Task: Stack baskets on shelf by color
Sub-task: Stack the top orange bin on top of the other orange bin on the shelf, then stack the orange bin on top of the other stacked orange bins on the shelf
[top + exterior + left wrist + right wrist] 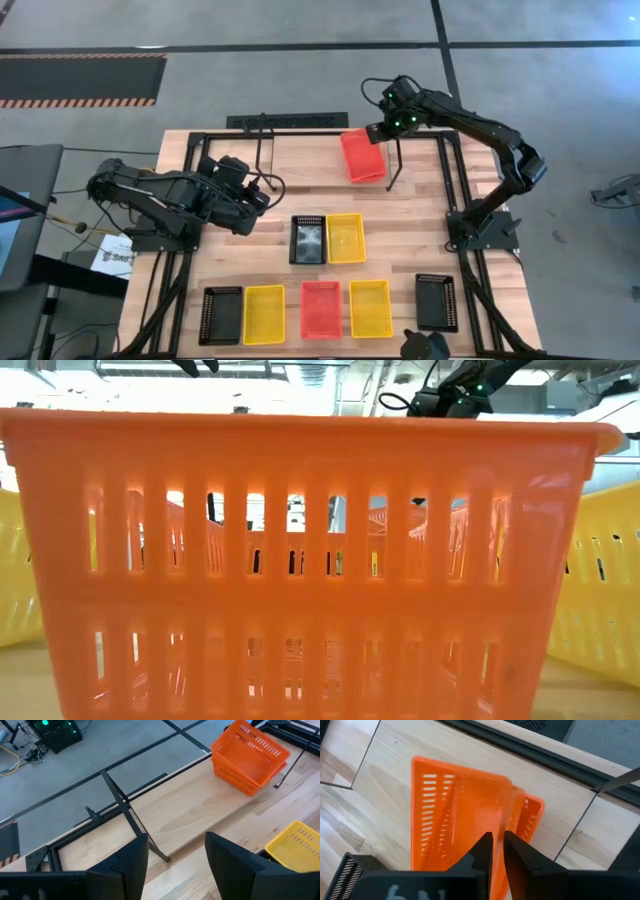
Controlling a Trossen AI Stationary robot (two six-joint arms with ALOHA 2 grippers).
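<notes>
My right pincer (377,133) is at the far edge of the table (420,225), its fingers (482,851) pinched together on the rim of a red basket (362,156). In the right wrist view that basket (455,815) hangs tilted just beyond the fingers, and a second red basket (532,815) sits nested under it, its corner poking out to one side. Both are shallow orange-red plastic trays with rows of narrow upright slots in their walls. They sit at the right end of the shelf (262,150), a light wooden board with thin black rod uprights, whose right upright (395,165) stands just beside the pincer.

My left pincer (262,192) waits with its fingers (235,865) apart, well to the left of the red pair, near the shelf's left upright.

Closer to me than both pincers, loose baskets lie flat on the wood. A black basket (307,239) and a yellow basket (346,238) touch side by side mid-table. Along the near edge sit a black one (220,315), a yellow one (264,314), a third red basket (320,309), another yellow (370,308) and another black (436,302).
</notes>
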